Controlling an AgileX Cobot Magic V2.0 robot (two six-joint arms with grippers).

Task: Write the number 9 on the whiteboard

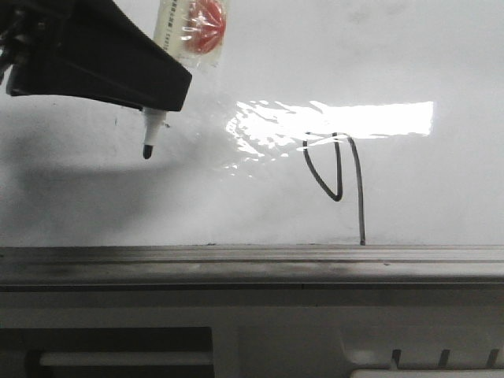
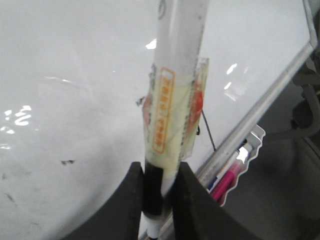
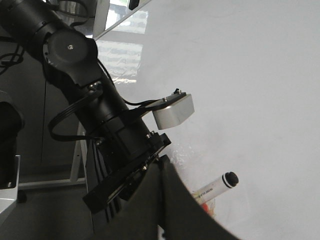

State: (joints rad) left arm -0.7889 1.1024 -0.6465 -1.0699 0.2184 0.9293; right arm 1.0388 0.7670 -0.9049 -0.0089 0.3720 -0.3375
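Observation:
The whiteboard (image 1: 441,189) fills the front view, with glare across its middle. The number 9 (image 1: 340,169) is drawn on it in thin black line, a pointed loop with a long tail that reaches the grey rail (image 1: 252,264). My left gripper (image 1: 169,90) is at the upper left, shut on a white marker (image 1: 153,130) with a taped label. The marker's black tip points down at the board, well left of the 9. The left wrist view shows the fingers (image 2: 192,200) clamping the marker (image 2: 172,75). My right gripper (image 3: 161,200) looks shut and empty.
A wavy-edged tray (image 2: 252,145) by the board's rail holds a pink marker (image 2: 227,180) and other pens. The left arm (image 3: 100,110) with its wrist camera block (image 3: 174,111) stands close in front of the right wrist camera. Small dark specks (image 2: 67,162) mark the board.

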